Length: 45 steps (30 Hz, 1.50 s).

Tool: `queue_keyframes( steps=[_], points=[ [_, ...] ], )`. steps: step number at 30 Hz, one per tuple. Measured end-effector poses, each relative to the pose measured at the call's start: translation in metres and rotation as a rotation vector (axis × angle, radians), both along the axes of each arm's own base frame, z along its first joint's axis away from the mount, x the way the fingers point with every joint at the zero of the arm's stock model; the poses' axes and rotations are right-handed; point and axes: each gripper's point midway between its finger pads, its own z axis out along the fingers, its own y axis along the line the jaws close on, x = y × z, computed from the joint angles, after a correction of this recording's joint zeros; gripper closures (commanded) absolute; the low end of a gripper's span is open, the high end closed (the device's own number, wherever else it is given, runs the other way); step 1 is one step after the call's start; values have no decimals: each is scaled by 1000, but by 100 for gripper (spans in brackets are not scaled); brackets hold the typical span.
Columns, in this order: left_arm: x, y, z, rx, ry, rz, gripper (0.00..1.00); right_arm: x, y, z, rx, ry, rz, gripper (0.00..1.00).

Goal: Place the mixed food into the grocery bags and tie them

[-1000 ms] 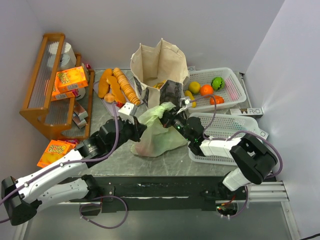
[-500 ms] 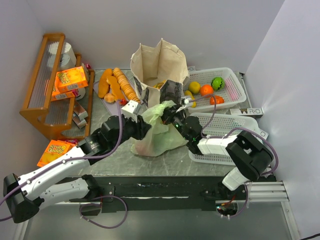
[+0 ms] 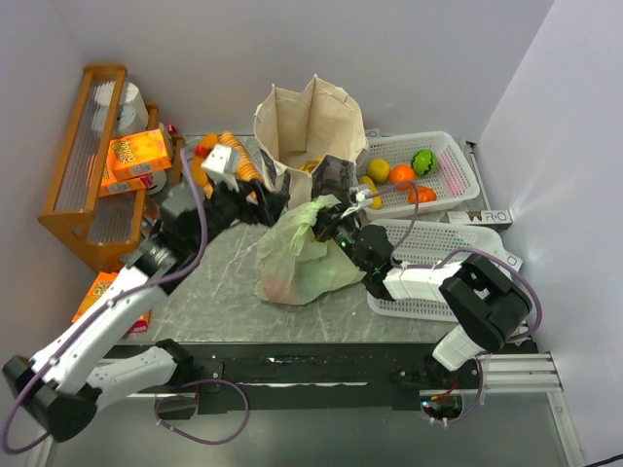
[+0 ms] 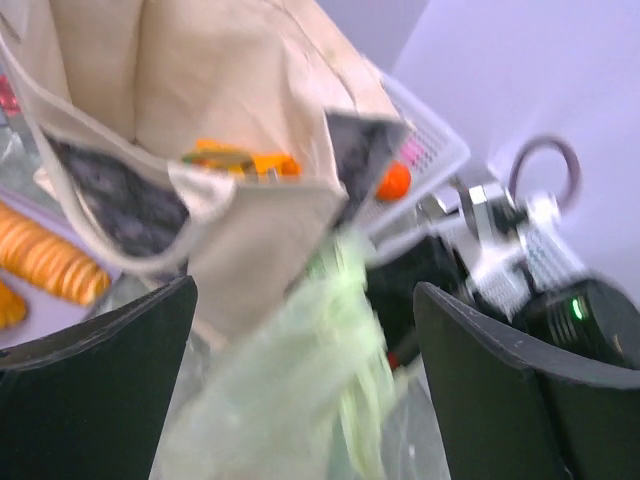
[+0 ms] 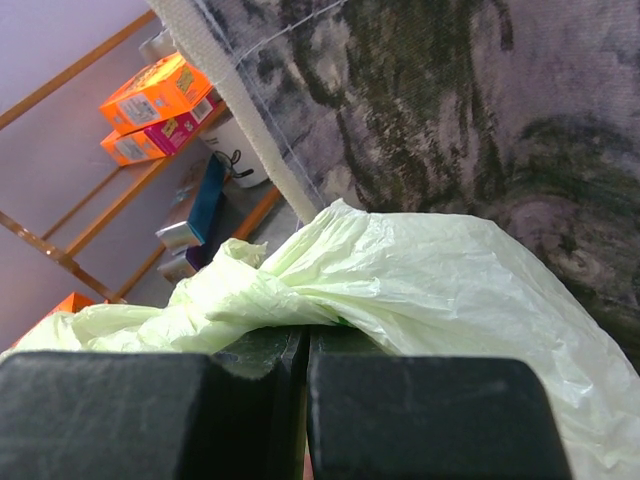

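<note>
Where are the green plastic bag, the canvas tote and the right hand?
green plastic bag (image 3: 310,263), top external view, bulging lower body.
canvas tote (image 3: 326,125), top external view, beige inside wall.
right hand (image 5: 305,345), right wrist view, between its shut fingertips.

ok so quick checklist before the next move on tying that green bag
1. right gripper gripping the green bag: ok, shut on the bunched plastic at its top.
2. left gripper free to take the other side: ok, open, nothing between its fingers.
3. All food bagged: not ok, fruit pieces lie in the far basket.
4. Knot made: cannot tell, the top is bunched but no knot shows.
5. tote upright and open: ok.
</note>
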Motion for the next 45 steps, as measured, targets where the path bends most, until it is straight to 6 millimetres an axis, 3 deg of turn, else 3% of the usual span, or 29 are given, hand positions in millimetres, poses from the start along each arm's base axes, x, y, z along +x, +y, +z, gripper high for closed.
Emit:
queue_keyframes(
  steps=[3,6,9,11,18,24,25,27,28,30,31,38,45],
  points=[
    [30,-8,7,-20,9,-5,5,-2,2,0,-5,-3,7,100],
    [46,-30,-19,10,73,-67,6,-3,3,0,-10,-7,10,100],
    [48,-47,-55,43,176,-137,7,-3,3,-1,-20,-13,9,100],
    [45,-53,-69,52,221,-172,7,-2,3,-1,-24,-15,8,100],
    [29,-65,-78,20,262,-280,12,-2,2,-2,-29,-17,5,100],
    [20,-70,-99,17,340,-321,38,-2,2,-2,-31,-19,3,100],
    [19,-70,-103,17,352,-323,50,-2,2,-2,-32,-19,3,100],
    [15,-70,-109,12,376,-333,63,-2,2,-2,-33,-20,4,100],
    [14,-70,-112,10,384,-337,75,-2,2,-2,-34,-21,4,100],
    [10,-71,-117,6,403,-347,84,-2,2,-2,-37,-23,5,100],
    [8,-71,-119,7,408,-353,95,-2,3,-2,-39,-24,8,100],
    [-3,-78,-126,-45,413,-385,99,-8,3,-10,-52,-14,31,100],
    [-43,-94,-123,-168,412,-393,99,-32,4,-24,-60,-20,128,100]
  ],
)
